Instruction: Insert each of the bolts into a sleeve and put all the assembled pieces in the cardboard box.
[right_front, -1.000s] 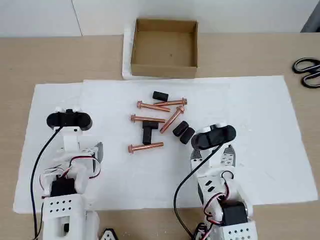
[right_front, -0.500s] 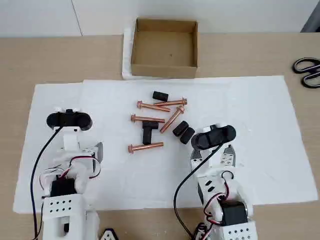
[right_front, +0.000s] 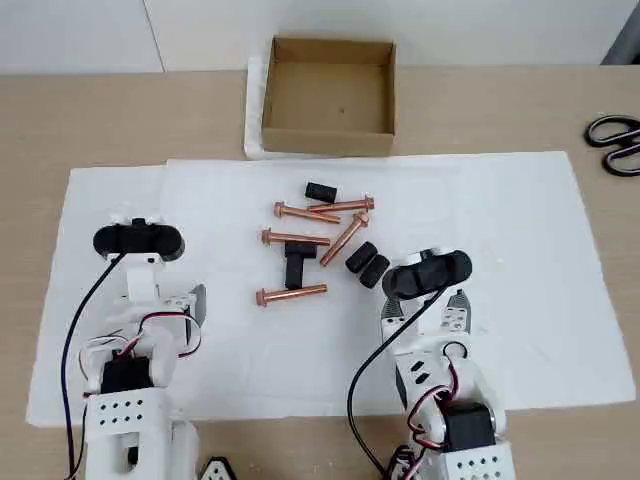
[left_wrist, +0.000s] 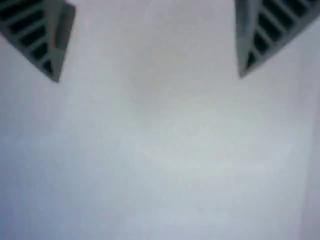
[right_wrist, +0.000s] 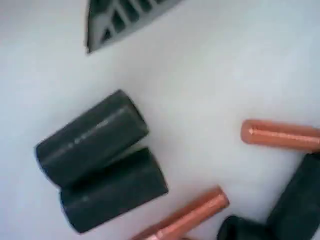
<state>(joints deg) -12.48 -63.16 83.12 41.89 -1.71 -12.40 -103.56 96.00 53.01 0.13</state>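
Your left gripper's (left_wrist: 150, 45) fingers (left_wrist: 50, 47) stand wide apart over bare white paper (left_wrist: 160, 160), holding nothing. On the right gripper (right_front: 424, 283), one fingertip (right_wrist: 117, 22) shows with paper on both sides of it and nothing pinched, so I read that gripper as open too.

From the right gripper, a pair of black sleeves (right_wrist: 100, 165) lies just beside it at about 10 o'clock in the high view. The two touch side by side, and their long axes run roughly 2 to 8. A slanted bolt (right_front: 345, 238) lies just past them at 11 o'clock, its axis close to 1 to 7 and its head at the far end.

The right arm is clearly the nearer one. From your left gripper the whole cluster sits well apart, at about 2 o'clock. The cardboard box (right_front: 330, 143) waits at 12 o'clock beyond the cluster, with nothing assembled in it yet.
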